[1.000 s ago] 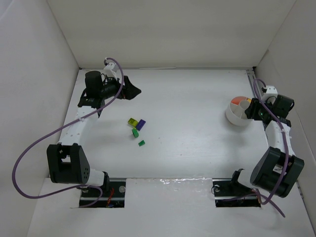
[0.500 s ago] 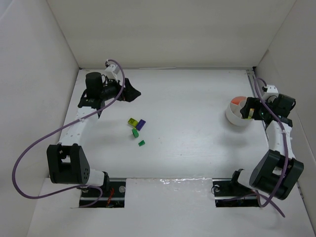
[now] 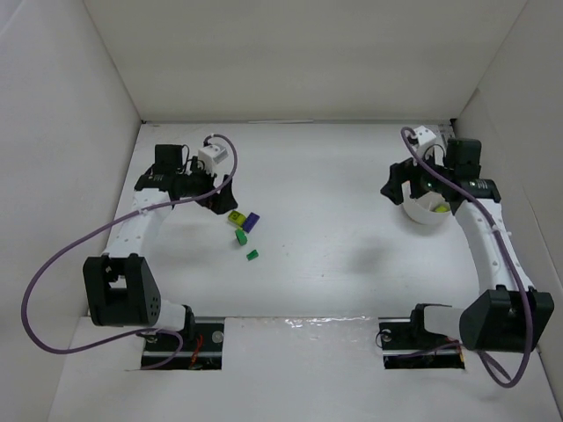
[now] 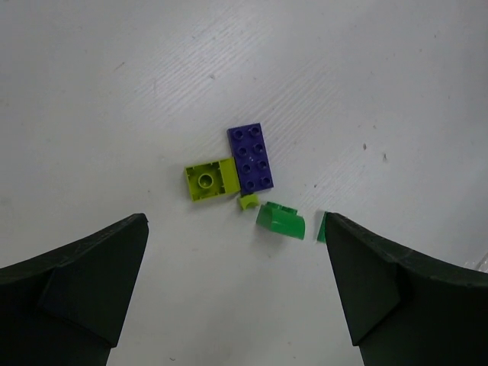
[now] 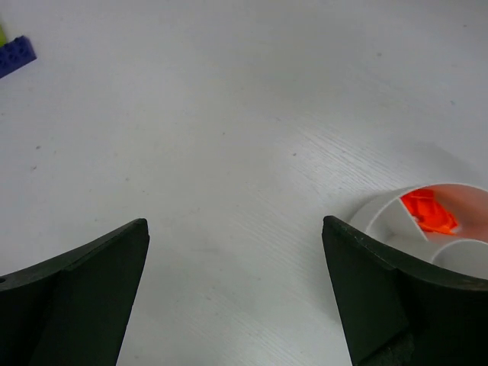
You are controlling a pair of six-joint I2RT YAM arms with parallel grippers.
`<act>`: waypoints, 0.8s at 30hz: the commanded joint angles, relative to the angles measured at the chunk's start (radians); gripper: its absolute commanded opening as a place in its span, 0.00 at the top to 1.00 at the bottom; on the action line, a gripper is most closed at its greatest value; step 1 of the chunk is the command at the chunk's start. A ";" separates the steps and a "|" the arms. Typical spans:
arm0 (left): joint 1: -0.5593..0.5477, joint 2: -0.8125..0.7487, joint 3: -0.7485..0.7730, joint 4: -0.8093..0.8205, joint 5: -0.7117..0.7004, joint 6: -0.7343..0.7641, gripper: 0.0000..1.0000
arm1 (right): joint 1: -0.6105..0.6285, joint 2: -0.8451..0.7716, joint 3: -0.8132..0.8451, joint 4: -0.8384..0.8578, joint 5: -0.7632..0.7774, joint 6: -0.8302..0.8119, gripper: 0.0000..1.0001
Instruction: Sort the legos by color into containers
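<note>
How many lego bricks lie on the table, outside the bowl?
5, clustered near the left end effector: lime brick, purple brick touching it, tiny lime piece below them, green brick beside that, dark green brick partly hidden behind a finger.

White walls enclose a white table on three sides.

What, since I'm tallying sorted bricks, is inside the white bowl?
One wedge of the white bowl holds orange legos. Another holds a yellow piece. The rest cannot be fully checked: the wrist view cuts them off, and from above the right arm covers most of the bowl.
</note>
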 commanded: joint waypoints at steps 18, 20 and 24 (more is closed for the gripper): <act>0.092 -0.022 -0.069 -0.265 0.065 0.899 0.00 | 0.335 0.396 0.346 -0.078 -0.055 0.078 0.00; 0.080 0.064 0.018 -0.359 0.041 1.051 0.03 | 0.335 0.386 0.328 -0.049 0.006 0.078 0.00; 0.056 0.302 0.196 -0.537 -0.011 1.292 0.18 | 0.302 0.347 0.292 -0.062 0.027 0.067 0.00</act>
